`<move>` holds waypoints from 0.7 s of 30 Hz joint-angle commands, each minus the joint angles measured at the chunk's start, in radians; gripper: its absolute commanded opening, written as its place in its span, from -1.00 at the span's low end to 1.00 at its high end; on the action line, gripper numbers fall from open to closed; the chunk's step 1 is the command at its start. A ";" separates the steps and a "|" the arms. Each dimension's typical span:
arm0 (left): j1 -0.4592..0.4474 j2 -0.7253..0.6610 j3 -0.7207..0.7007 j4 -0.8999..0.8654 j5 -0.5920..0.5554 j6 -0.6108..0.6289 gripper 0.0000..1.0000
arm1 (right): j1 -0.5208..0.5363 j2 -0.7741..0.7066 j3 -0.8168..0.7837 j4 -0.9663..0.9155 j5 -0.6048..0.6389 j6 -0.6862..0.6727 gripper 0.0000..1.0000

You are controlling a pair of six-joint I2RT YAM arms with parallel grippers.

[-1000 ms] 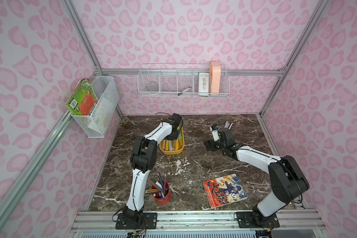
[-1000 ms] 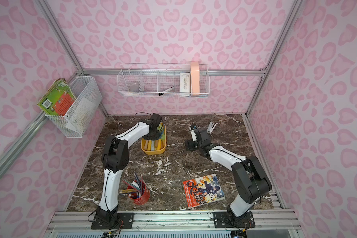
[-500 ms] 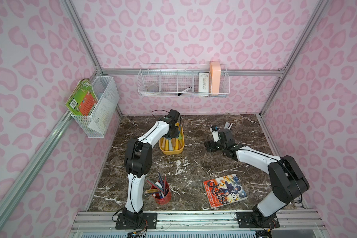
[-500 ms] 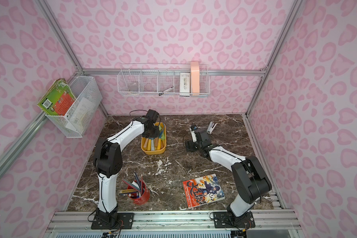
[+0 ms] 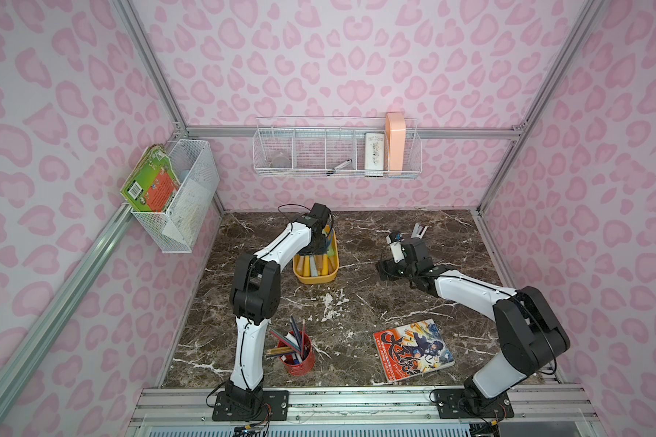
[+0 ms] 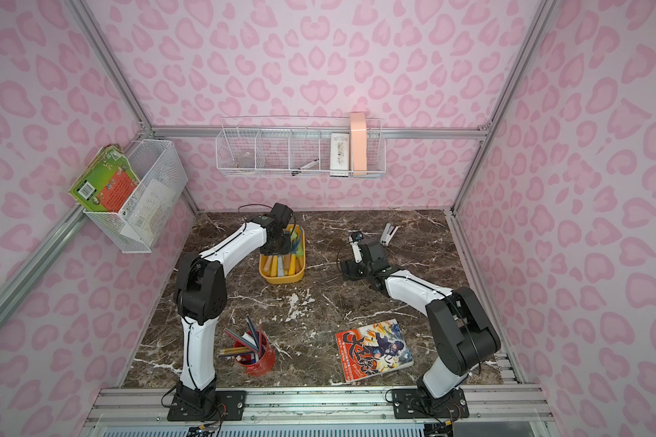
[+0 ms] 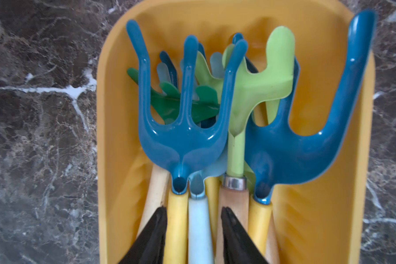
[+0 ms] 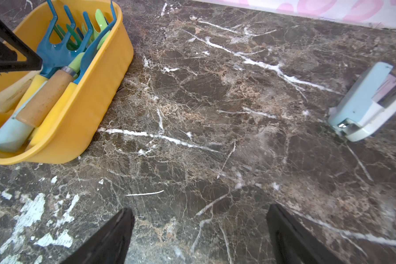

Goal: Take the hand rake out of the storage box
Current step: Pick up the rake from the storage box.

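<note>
Glossy-blue hand rake [image 7: 183,137] underlies part-open left end effector [image 7: 193,209]; right end effector [image 8: 200,206] gapes empty.

The storage box [image 7: 111,137] is coloured a plain yellow-orange. The hand rake [image 7: 183,141] is seen with a glossy dark blue head and a yellow handle. Beside it, a pale green tool [image 7: 256,91] and a pale blue handle [image 7: 198,224] are found. The table [image 8: 215,91] is patterned like dark brown marble with white veins. The walls [image 5: 319,56] are covered with darker pink spots on pale pink. The pencil cup [image 5: 303,364] is coloured red, and the stapler [image 8: 361,102] pale blue and white.
</note>
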 commanded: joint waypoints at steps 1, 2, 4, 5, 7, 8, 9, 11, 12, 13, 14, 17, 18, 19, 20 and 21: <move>0.002 0.022 0.007 -0.021 -0.044 0.011 -0.13 | 0.003 0.004 0.005 0.012 -0.002 0.012 0.85; 0.002 0.029 0.005 -0.017 -0.047 0.010 -0.14 | 0.002 0.005 0.006 0.012 -0.001 0.012 0.85; 0.006 0.043 0.003 -0.014 -0.061 0.007 -0.18 | 0.002 0.002 0.006 0.010 0.002 0.009 0.85; 0.009 0.049 0.003 -0.006 -0.063 0.009 -0.21 | 0.001 0.003 0.006 0.007 0.003 0.008 0.85; 0.011 0.062 0.003 0.008 -0.064 0.016 -0.25 | 0.002 0.001 0.004 0.006 0.006 0.004 0.85; 0.011 0.070 0.004 0.015 -0.063 0.021 -0.27 | 0.003 0.001 0.003 0.007 0.008 0.005 0.85; 0.014 0.079 0.007 0.022 -0.058 0.026 -0.28 | 0.003 0.004 0.002 0.007 0.007 0.005 0.85; 0.015 0.094 0.009 0.027 -0.063 0.030 -0.29 | 0.001 0.004 0.003 0.009 0.007 0.005 0.85; 0.015 0.100 0.008 0.028 -0.068 0.030 -0.29 | 0.002 0.004 0.003 0.009 0.006 0.005 0.85; 0.016 0.104 0.005 0.033 -0.074 0.031 -0.30 | 0.002 0.004 0.002 0.010 0.006 0.005 0.85; 0.016 0.108 0.001 0.039 -0.077 0.034 -0.31 | 0.001 0.004 0.001 0.010 0.006 0.005 0.85; 0.015 0.115 -0.008 0.051 -0.091 0.042 -0.38 | 0.002 0.007 0.001 0.014 0.004 0.005 0.85; 0.014 0.112 -0.014 0.059 -0.093 0.042 -0.43 | 0.002 0.009 0.001 0.015 0.004 0.005 0.85; 0.016 0.107 -0.025 0.071 -0.092 0.043 -0.48 | 0.002 0.010 0.001 0.016 0.003 0.005 0.85; 0.015 0.103 -0.032 0.082 -0.092 0.043 -0.52 | 0.003 0.012 0.003 0.016 0.003 0.005 0.85; 0.015 0.098 -0.036 0.085 -0.092 0.040 -0.56 | 0.002 0.014 0.003 0.016 0.003 0.005 0.85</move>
